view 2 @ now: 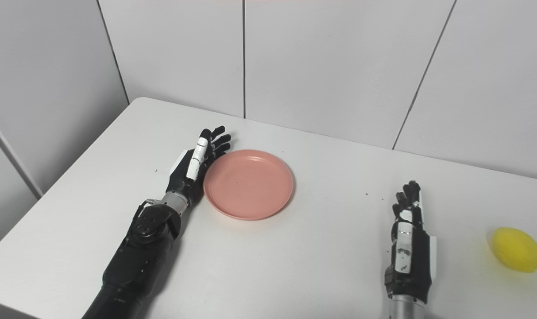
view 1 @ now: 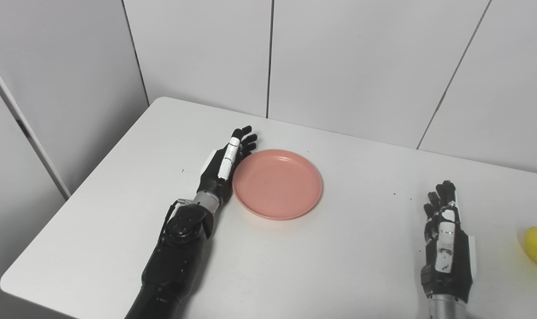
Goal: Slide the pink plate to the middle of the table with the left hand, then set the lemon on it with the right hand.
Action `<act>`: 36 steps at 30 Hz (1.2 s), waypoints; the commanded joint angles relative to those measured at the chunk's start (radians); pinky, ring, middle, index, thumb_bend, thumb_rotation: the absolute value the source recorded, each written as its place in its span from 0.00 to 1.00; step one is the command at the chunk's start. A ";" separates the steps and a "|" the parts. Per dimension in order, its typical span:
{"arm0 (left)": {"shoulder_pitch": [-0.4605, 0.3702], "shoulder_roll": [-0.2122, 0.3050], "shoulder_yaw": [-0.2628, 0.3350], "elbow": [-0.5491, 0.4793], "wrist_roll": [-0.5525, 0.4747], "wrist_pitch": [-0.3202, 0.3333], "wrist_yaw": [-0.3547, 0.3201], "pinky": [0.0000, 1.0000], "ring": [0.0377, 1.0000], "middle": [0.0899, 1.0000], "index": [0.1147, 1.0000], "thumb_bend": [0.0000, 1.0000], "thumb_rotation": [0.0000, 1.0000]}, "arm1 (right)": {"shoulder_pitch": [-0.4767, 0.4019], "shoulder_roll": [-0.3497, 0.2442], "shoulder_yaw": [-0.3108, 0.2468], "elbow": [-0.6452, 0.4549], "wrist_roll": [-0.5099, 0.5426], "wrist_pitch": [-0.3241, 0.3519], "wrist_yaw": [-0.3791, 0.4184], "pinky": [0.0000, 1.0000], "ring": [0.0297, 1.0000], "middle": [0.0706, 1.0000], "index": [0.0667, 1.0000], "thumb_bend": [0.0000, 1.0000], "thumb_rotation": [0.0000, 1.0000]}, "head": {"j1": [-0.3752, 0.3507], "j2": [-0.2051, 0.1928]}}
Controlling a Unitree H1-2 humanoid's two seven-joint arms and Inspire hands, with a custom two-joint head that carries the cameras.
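The left hand (view 1: 226, 166), fingers apart and empty, lies edge-on against the plate's (view 1: 277, 183) left rim, so a push goes rightward toward centre, while the open right hand (view 2: 409, 248) waits left of the lemon (view 2: 516, 249).

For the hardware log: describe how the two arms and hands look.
Both match: the left hand and right hand have black fingers and thumb, white panels on the thumb side, and a silver metal wrist cuff. The left arm is glossy black with a thin cable looped at the wrist; the right arm is out of frame.
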 commanded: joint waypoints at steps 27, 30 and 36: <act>0.054 -0.146 -0.023 -0.135 -0.016 0.075 -0.028 0.95 0.92 0.91 0.90 0.59 1.00 | -0.016 0.050 0.055 -0.055 -0.111 0.124 -0.037 1.00 1.00 0.99 0.99 0.68 1.00 | -0.250 0.080; 0.062 -0.143 -0.026 -0.144 -0.015 0.071 -0.036 0.95 0.92 0.91 0.90 0.59 1.00 | -0.019 0.057 0.062 -0.055 -0.127 0.131 -0.042 1.00 1.00 1.00 1.00 0.68 1.00 | -0.272 0.086; 0.071 -0.138 -0.023 -0.154 -0.013 0.065 -0.040 0.95 0.93 0.92 0.90 0.59 1.00 | -0.029 0.059 0.066 -0.061 -0.155 0.157 -0.046 1.00 1.00 1.00 1.00 0.69 1.00 | -0.326 0.097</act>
